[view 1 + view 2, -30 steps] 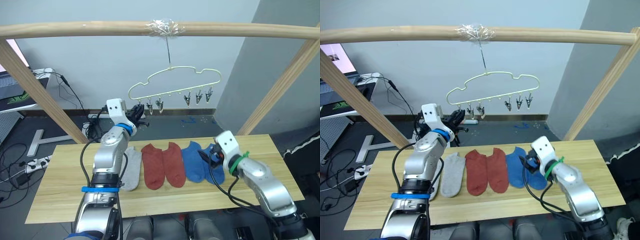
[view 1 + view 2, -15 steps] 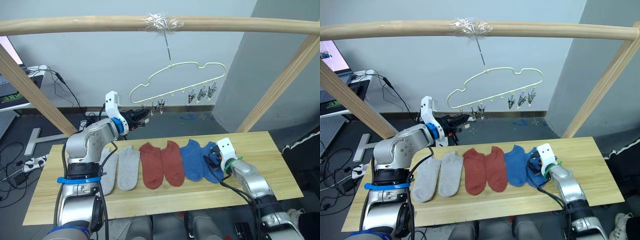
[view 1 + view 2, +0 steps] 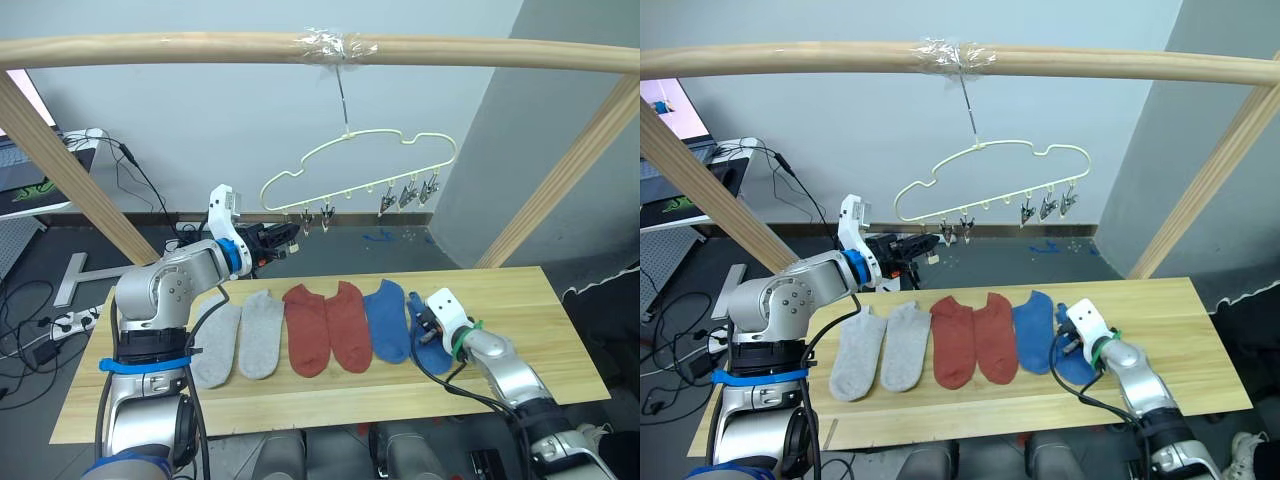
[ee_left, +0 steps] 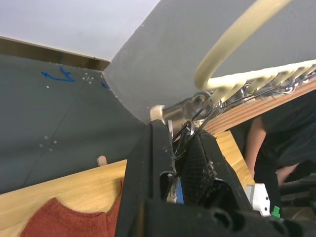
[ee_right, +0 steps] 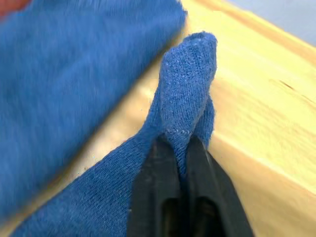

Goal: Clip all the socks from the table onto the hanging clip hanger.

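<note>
Nearest the robot, at about five o'clock in the head views, the right gripper point(image 3: 1068, 343) sits low on the table point(image 3: 1200, 340). The right wrist view shows its two black fingers point(image 5: 158, 197) pressed almost together, pinching a raised fold of the blue sock point(image 5: 185, 103) at the right-hand end of the row. Only a thin ridge of knit is in that pinch, so the sock could slide out as it is lifted, or drag its blue partner point(image 3: 1033, 331) along, since the two lie just beside each other.

Toward six and seven o'clock the rest of the socks lie flat side by side: two rust red socks point(image 3: 973, 337), then two light grey socks point(image 3: 883, 347) at the left.

Farther off, at about ten o'clock, the left gripper point(image 3: 285, 235) is raised at the low left end of the clip hanger point(image 3: 360, 170), fingers closed on a metal clip point(image 4: 190, 106) there, squeezing it.

At twelve o'clock the hanger hangs by its hook from the taped wooden pole point(image 3: 320, 47) and tilts, left end low. It swings freely; a pull from the left arm could swing it farther or let the clip slip from the fingers before the sock arrives.
</note>
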Robot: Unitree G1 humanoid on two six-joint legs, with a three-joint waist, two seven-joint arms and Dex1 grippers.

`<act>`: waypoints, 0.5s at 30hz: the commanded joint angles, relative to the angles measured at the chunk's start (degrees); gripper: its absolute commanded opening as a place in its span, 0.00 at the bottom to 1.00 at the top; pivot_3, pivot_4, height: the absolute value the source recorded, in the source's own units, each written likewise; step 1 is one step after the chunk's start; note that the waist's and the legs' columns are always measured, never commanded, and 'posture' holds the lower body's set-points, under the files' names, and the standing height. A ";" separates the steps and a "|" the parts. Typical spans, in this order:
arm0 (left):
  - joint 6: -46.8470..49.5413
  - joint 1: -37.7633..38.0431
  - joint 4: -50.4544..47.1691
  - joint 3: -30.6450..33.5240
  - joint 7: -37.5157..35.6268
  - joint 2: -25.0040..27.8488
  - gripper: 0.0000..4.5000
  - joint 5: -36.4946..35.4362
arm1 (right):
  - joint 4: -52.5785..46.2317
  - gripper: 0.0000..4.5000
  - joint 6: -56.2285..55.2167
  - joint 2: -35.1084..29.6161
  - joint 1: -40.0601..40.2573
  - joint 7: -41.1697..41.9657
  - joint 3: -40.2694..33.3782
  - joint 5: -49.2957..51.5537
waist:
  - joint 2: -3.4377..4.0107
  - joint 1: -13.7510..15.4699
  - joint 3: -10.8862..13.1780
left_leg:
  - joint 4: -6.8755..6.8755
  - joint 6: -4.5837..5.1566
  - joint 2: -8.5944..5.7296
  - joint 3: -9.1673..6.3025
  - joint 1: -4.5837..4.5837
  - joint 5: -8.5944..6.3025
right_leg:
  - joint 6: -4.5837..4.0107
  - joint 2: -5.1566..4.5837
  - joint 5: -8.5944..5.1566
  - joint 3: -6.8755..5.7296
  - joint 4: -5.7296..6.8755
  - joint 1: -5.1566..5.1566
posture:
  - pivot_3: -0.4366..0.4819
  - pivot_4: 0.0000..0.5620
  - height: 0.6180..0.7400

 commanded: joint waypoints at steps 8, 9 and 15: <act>17.42 -7.40 8.46 12.85 2.93 -1.61 0.06 -13.08 | -26.74 0.01 -11.12 -12.02 1.50 7.23 6.60 -12.35 | -0.16 -1.35 0.35 | 0.04 0.00 0.03 -0.02 -0.14 0.00 | 0.04 0.04 -0.02 -0.01 0.04 -0.14 | 0.66 0.33 1.00; 18.49 -8.09 9.18 14.35 4.26 -2.40 0.06 -13.84 | -27.93 0.01 -10.86 -10.77 -0.05 6.91 7.38 -13.38 | -0.17 -1.42 0.36 | 0.04 -0.01 0.04 -0.04 -0.14 0.01 | 0.05 0.04 -0.02 -0.04 0.06 -0.14 | 0.66 0.33 1.00; 23.20 -10.27 10.30 20.57 10.86 -6.51 0.06 -17.06 | -27.96 0.01 -11.11 -1.50 -11.02 2.56 12.58 -21.49 | -0.20 -0.82 0.39 | 0.02 -0.70 0.05 -0.22 -0.36 0.27 | 0.04 0.00 -0.01 -0.22 0.05 -0.26 | 0.66 0.33 1.00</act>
